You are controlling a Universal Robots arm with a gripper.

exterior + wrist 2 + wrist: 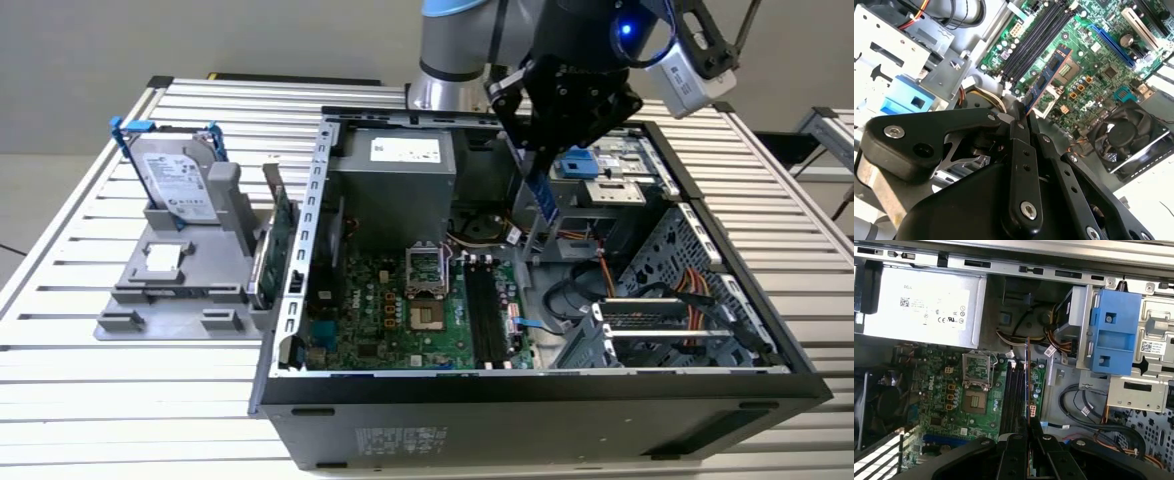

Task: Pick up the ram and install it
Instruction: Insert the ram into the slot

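A robotics lab or test workshop — the bench point(80, 330) is a bare slatted aluminium surface, with an opened black desktop computer case point(534, 400) lying on its side near the front edge. Beside it, toward the exterior view's left, a grey moulded parts fixture point(174, 280) holds a silver hard drive point(171, 175) upright.

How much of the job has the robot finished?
Picking up looks done: the tool is shut on the ram, holding it in the air above the open computer case. Still to do: the ram is not yet in the black memory slots on the green board.
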